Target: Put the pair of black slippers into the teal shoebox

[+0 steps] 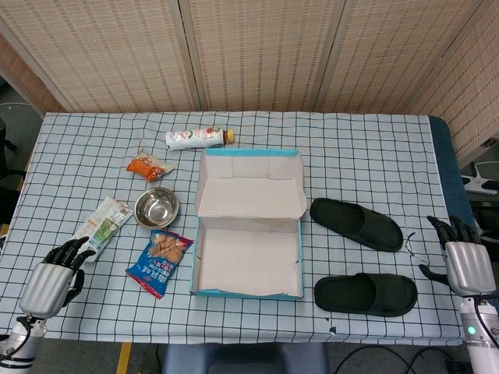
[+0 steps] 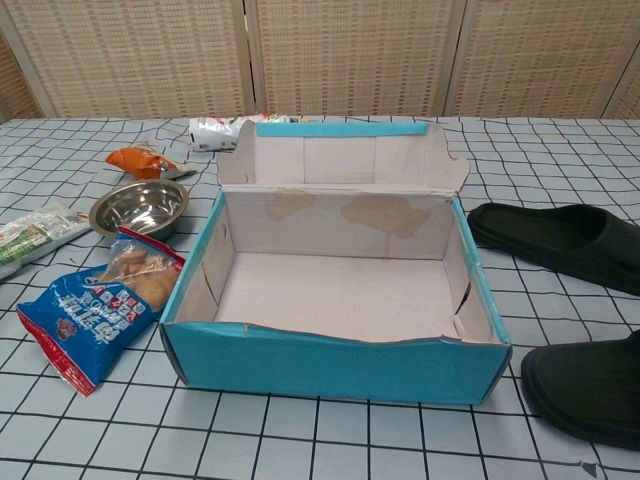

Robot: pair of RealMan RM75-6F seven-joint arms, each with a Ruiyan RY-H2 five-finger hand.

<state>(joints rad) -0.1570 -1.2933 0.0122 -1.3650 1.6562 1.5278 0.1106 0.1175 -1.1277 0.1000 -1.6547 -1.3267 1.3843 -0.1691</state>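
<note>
Shoebox (image 1: 248, 261) open mid-table, nothing inside. Far slipper (image 1: 356, 224) and near slipper (image 1: 365, 294) lie right of it, apart. Left hand (image 1: 53, 278) and right hand (image 1: 463, 258) hold nothing, fingers loosely curled, at table's near corners.

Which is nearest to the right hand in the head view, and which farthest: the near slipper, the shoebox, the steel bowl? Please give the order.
From the right hand, at the table's right edge:
1. Near slipper, just left of the hand, by the front edge.
2. Shoebox, open in the middle of the table.
3. Steel bowl, left of the shoebox.
</note>
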